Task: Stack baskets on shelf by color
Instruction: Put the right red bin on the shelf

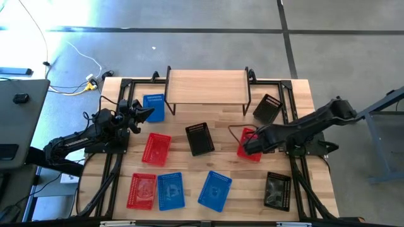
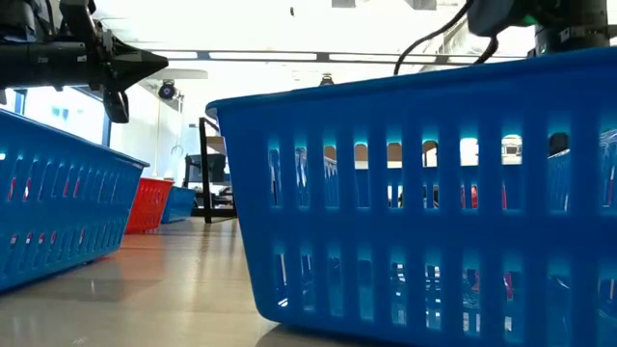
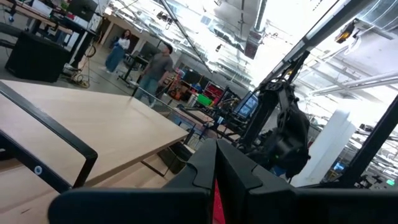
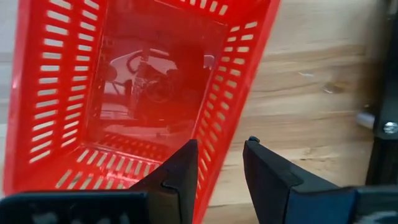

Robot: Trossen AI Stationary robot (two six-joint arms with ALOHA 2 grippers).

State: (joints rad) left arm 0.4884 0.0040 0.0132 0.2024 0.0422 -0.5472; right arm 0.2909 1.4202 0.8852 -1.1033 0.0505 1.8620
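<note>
The light-wood shelf (image 1: 207, 85) stands at the table's far edge. Baskets lie scattered on the tabletop: red ones (image 1: 156, 149) (image 1: 141, 190), blue ones (image 1: 153, 107) (image 1: 170, 190) (image 1: 214, 190), black ones (image 1: 200, 139) (image 1: 267, 108) (image 1: 278, 190). My right gripper (image 4: 221, 168) points down over another red basket (image 4: 143, 93) right of centre. It is open, one finger over the basket's inside and one outside its long wall (image 4: 239, 93); no touch shows. My left gripper (image 1: 145, 113) hovers shut beside the far-left blue basket, holding nothing.
Black frame rails (image 1: 291, 113) run along both sides of the table. In the low view a blue basket (image 2: 424, 193) fills the foreground and hides most of the table. People stand in the room beyond the table in the left wrist view.
</note>
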